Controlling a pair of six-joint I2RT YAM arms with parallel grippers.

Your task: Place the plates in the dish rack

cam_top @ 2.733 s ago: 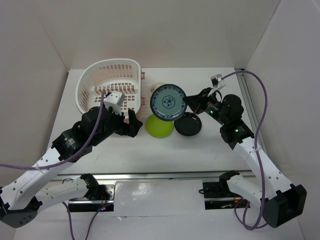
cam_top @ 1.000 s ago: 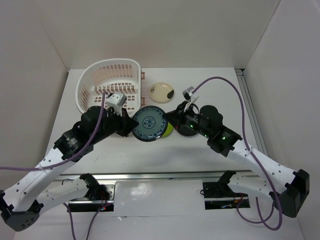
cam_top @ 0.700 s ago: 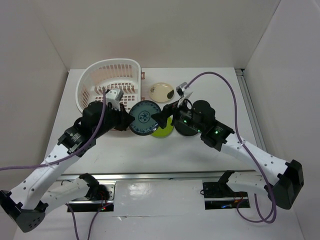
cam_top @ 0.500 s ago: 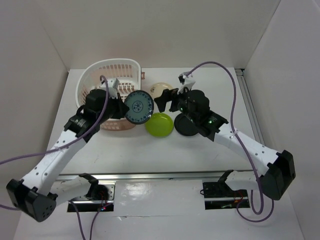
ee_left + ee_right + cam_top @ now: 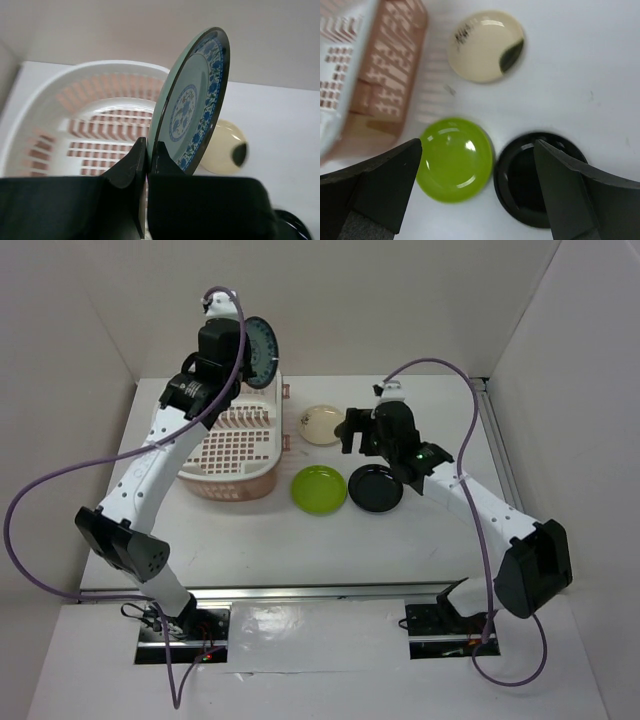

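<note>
My left gripper (image 5: 240, 352) (image 5: 148, 150) is shut on the lower rim of the dark teal patterned plate (image 5: 260, 352) (image 5: 192, 100). It holds the plate upright on edge, high above the back of the pink-and-white dish rack (image 5: 232, 486) (image 5: 100, 67) (image 5: 385, 75). No plates show in the rack. My right gripper (image 5: 350, 430) (image 5: 477, 147) hangs open and holds nothing, above the lime green plate (image 5: 319, 489) (image 5: 454, 159) and the glossy black plate (image 5: 376, 488) (image 5: 535, 177). The cream plate with a dark spot (image 5: 323, 424) (image 5: 485, 46) (image 5: 225, 147) lies flat just right of the rack.
White walls close in the table at the back and on both sides. A metal rail (image 5: 300, 592) runs along the near edge. Purple cables (image 5: 60, 490) loop off both arms.
The right gripper opened and let go of the teal plate, then drew back right over the table's plates. The left arm carried the plate up and back above the rack.
</note>
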